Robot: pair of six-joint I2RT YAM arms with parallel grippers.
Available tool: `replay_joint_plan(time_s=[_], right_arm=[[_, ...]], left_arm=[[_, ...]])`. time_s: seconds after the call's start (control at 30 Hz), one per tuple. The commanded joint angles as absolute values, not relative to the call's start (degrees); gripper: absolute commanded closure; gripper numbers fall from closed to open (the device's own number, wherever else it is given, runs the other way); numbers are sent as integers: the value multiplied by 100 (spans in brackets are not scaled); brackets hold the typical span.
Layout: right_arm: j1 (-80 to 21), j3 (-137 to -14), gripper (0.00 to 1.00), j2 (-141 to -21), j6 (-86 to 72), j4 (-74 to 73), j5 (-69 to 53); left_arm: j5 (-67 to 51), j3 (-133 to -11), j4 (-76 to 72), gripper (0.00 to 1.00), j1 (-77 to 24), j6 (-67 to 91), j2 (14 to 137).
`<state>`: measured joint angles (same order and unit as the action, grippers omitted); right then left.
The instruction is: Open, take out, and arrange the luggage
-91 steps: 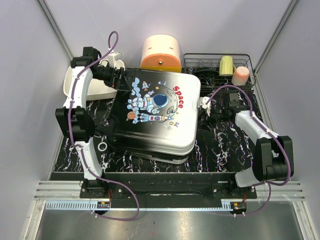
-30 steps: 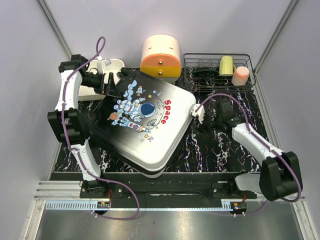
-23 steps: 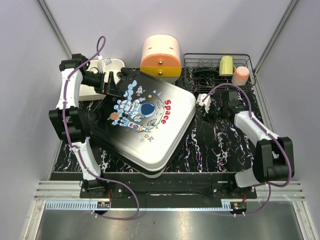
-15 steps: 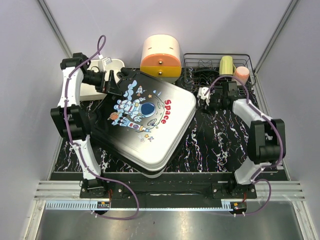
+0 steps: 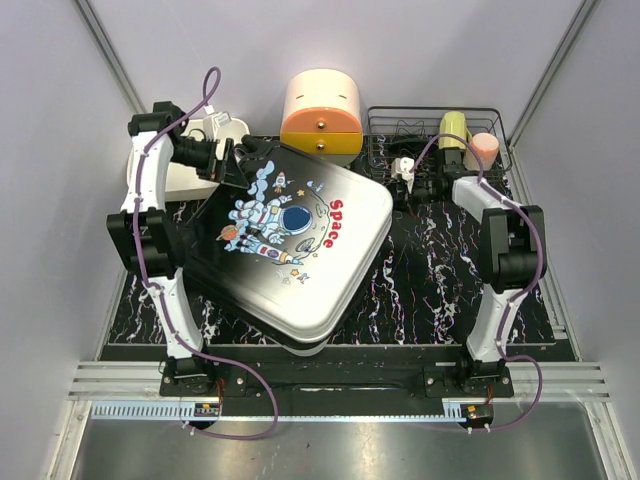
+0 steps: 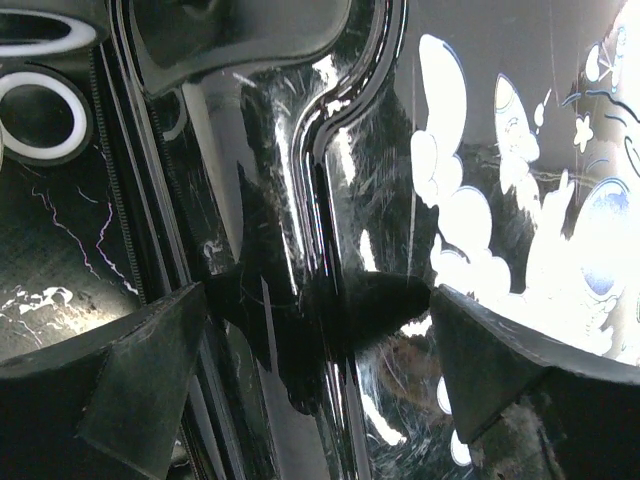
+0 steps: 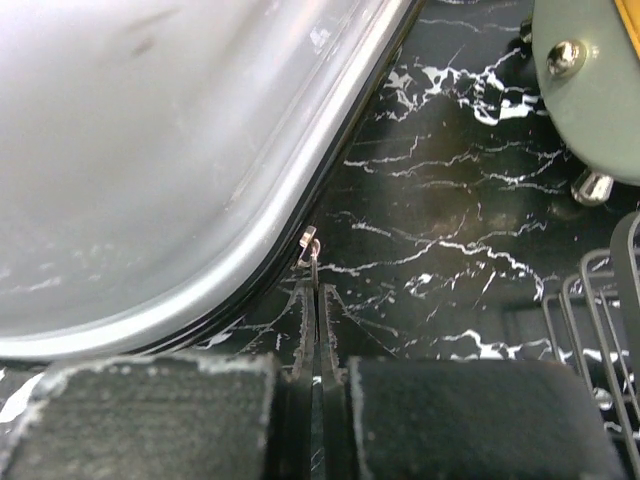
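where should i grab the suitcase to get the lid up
Probably the lid's rim at the black far-left corner of the luggage, from the left: it lies face up, seam along its side, and the open left gripper straddles that edge.

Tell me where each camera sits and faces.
Top external: above and behind the arms, looking down on the luggage; both arms show.
Left wrist: behind the left gripper, facing the luggage's printed shell; open fingers show.
Right wrist: behind the right gripper, facing the table beside the luggage; shut fingers show.
All three share the luggage.
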<state>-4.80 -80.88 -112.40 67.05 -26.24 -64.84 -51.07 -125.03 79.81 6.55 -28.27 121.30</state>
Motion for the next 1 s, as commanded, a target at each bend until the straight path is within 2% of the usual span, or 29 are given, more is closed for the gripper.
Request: replay_joint_plan(time_s=[0.0, 0.3, 0.33, 0.47, 0.57, 0.67, 0.7, 0.73, 0.8, 0.83, 0.87, 0.97], right_arm=[[-720, -8709, 100, -11452, 6733, -1732, -7390], [-967, -9122, 100, -12225, 5284, -107, -7594], [-984, -9140, 100, -12286, 5073, 251, -7576], [-993, -8904, 100, -12655, 2749, 3269, -7418], [-993, -8842, 97, -12596, 2286, 3770, -7374], [-967, -8475, 72, -12184, 2329, 3744, -7252], [-949, -8368, 53, -12042, 2390, 3692, -7138], [-897, -8254, 46, -11902, 2486, 3396, -7032], [-853, -8060, 35, -11445, 3152, 2694, -6543], [-826, -8068, 27, -11322, 3529, 1715, -6348], [-809, -8129, 23, -11094, 4055, 1331, -6128], [-599, -8191, 14, -10732, 4192, 511, -5503]], left_arm=[[-4834, -12393, 8095, 8, 80, -3261, 12700], [-4887, -12182, 8165, 14, -500, -3322, 12832], [-4922, -12069, 8165, 14, -518, -3305, 12815], [-4975, -11822, 8156, 14, -580, -3199, 12700], [-4904, -11760, 8147, 13, -545, -3129, 12595], [-5062, -11769, 8121, 9, -291, -2927, 12455], [-5089, -11769, 8095, 9, -99, -2875, 12402], [-5098, -11769, 8034, 8, -10, -2813, 12253], [-5054, -11707, 7911, 6, 375, -2751, 12077], [-5028, -11672, 7806, 6, 500, -2699, 12007], [-5045, -11646, 7779, 5, 631, -2698, 11867], [-5062, -11549, 7796, 4, 1133, -2751, 11673]])
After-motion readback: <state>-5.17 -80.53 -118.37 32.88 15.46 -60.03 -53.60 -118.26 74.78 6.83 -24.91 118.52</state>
